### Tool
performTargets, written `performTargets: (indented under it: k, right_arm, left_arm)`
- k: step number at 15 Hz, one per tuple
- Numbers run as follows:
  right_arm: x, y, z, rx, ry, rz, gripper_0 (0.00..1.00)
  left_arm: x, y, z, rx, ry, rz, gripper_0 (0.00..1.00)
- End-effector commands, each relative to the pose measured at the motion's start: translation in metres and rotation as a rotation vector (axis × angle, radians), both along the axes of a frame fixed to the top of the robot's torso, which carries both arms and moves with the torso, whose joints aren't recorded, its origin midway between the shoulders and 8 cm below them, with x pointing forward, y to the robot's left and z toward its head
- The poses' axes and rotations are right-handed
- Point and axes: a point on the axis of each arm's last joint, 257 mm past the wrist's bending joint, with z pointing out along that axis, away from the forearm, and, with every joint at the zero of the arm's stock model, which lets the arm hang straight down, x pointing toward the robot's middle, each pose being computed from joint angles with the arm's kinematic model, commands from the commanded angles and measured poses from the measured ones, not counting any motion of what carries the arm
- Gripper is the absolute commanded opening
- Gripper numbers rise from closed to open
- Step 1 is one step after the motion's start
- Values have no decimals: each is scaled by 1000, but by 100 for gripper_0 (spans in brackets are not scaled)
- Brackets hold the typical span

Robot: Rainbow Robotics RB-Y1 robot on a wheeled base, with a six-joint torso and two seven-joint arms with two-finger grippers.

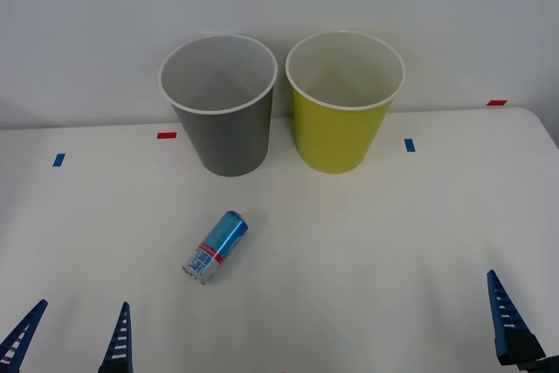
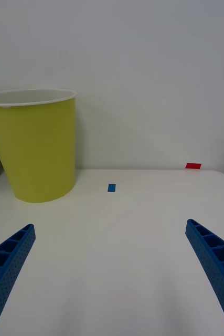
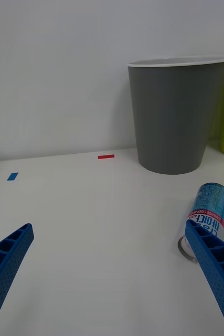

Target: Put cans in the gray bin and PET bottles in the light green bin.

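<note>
Blue can (image 1: 216,247) lying mid-table, unobstructed

A white worktop (image 1: 367,242) set against a pale wall is shown. At its far edge, 2 bins are stood upright side by side: the gray bin (image 1: 223,120) on the left, the light green bin (image 1: 342,115) on the right. The blue can (image 1: 216,246) is laid on its side in front of the gray bin, well apart from it. 1 red tape mark (image 1: 167,135) and 2 blue tape marks (image 1: 409,144) are stuck to the surface, and 1 red tape mark to the wall.
</note>
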Motion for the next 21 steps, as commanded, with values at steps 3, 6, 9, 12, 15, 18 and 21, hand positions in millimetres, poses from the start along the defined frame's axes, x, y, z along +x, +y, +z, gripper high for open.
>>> performTargets:
  k: [3,6,9,12,15,18,21]
  right_arm:
    - [0,0,0,0,0,0,100]
    - [0,0,0,0,0,0,100]
    - [0,0,0,0,0,0,100]
    - [0,0,0,0,0,0,100]
    - [0,0,0,0,0,0,100]
    - [0,0,0,0,0,0,100]
    - [0,0,0,0,0,0,100]
  left_arm:
    - [0,0,0,0,0,0,100]
    - [0,0,0,0,0,0,100]
    - [0,0,0,0,0,0,100]
    - [0,0,0,0,0,0,100]
    - [0,0,0,0,0,0,100]
    - [0,0,0,0,0,0,100]
    - [0,0,0,0,0,0,100]
